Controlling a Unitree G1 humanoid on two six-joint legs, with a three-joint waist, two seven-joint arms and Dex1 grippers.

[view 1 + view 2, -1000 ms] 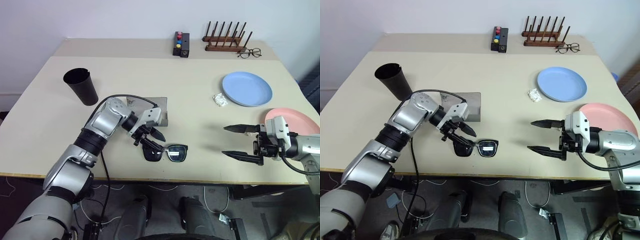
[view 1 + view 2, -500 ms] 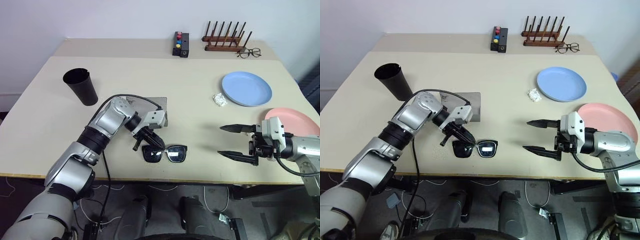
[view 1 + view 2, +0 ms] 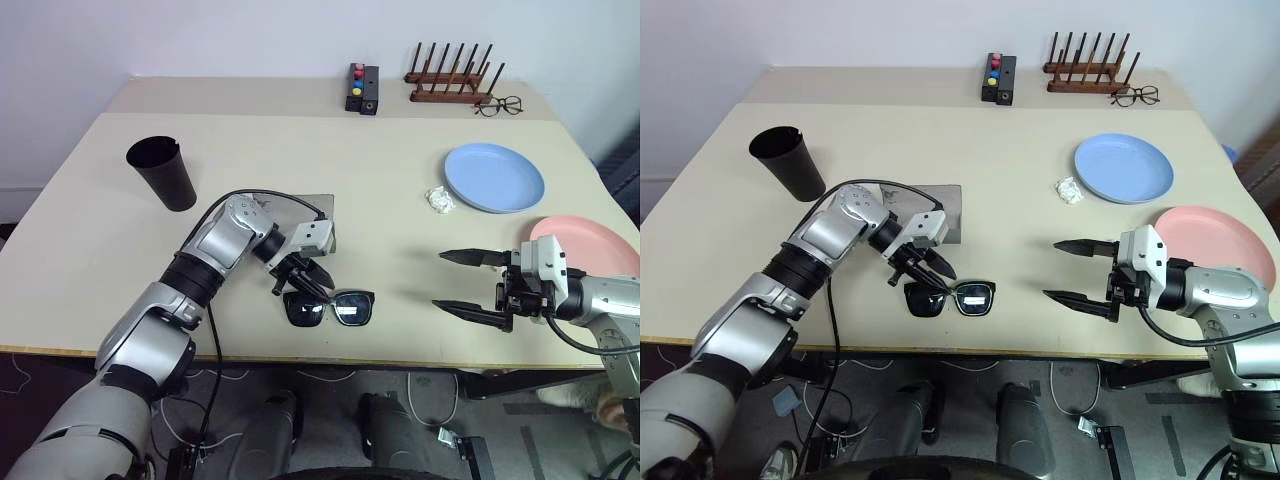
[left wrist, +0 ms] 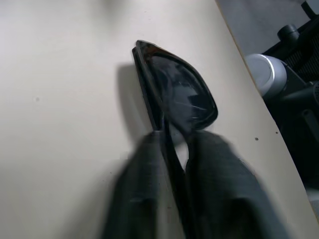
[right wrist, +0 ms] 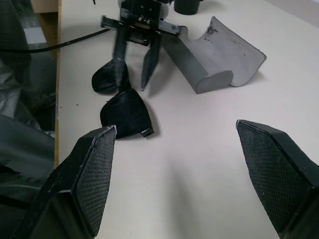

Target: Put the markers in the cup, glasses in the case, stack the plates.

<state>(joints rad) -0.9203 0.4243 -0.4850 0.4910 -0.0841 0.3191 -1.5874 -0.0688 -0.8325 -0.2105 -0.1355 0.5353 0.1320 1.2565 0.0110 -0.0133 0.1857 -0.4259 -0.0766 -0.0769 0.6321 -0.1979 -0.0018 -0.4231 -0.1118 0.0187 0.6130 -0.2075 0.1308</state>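
Your beige table [image 3: 400, 140] carries the black cup [image 3: 162, 172] at its left, upright and well apart from the action. Next comes your left gripper [image 3: 303, 279]. Half a second ago its fingers were pinched together at the bridge between the lenses; now they stand apart again, straddling that part of the frame. The grey case [image 3: 945, 205] lies open just behind it. The black sunglasses [image 3: 332, 307] lie flat near the front edge, where they were a second ago, so that pinch lifted nothing. I judge the glasses step needs a fresh grasp. Further right, the light blue plate [image 3: 494, 177] and the pink plate [image 3: 590, 240] sit unstacked. Your right gripper [image 3: 470, 283] hovers beside the pink one, fingers wide apart, holding nothing.
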